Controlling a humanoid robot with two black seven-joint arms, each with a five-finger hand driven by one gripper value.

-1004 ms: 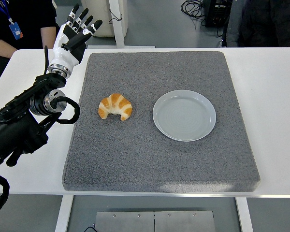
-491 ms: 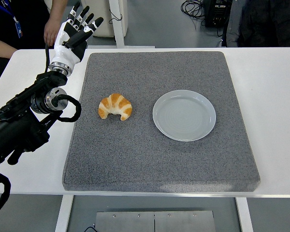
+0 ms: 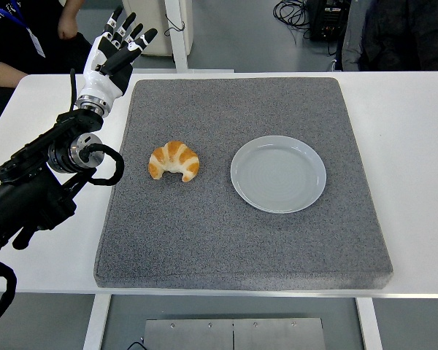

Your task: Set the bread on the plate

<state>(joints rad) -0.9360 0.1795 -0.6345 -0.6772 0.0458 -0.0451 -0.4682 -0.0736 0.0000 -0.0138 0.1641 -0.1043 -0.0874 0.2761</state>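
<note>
A golden croissant (image 3: 174, 160) lies on the grey mat (image 3: 241, 240), left of centre. To its right sits an empty pale grey plate (image 3: 278, 173), a short gap between them. My left hand (image 3: 117, 45) is raised over the table's far left, beyond the mat's corner, well behind the croissant. Its fingers (image 3: 141, 38) are spread and hold nothing. The black left arm (image 3: 44, 182) runs in from the lower left edge. No right arm shows.
The mat covers most of the white table (image 3: 416, 146). A person in dark clothes with a lanyard (image 3: 18, 29) stands at the top left, right behind my raised hand. Another dark figure (image 3: 401, 33) is at the top right.
My left hand has barely moved, staying raised and spread. The person at the top left has moved an arm upward. Croissant and plate have not moved.
</note>
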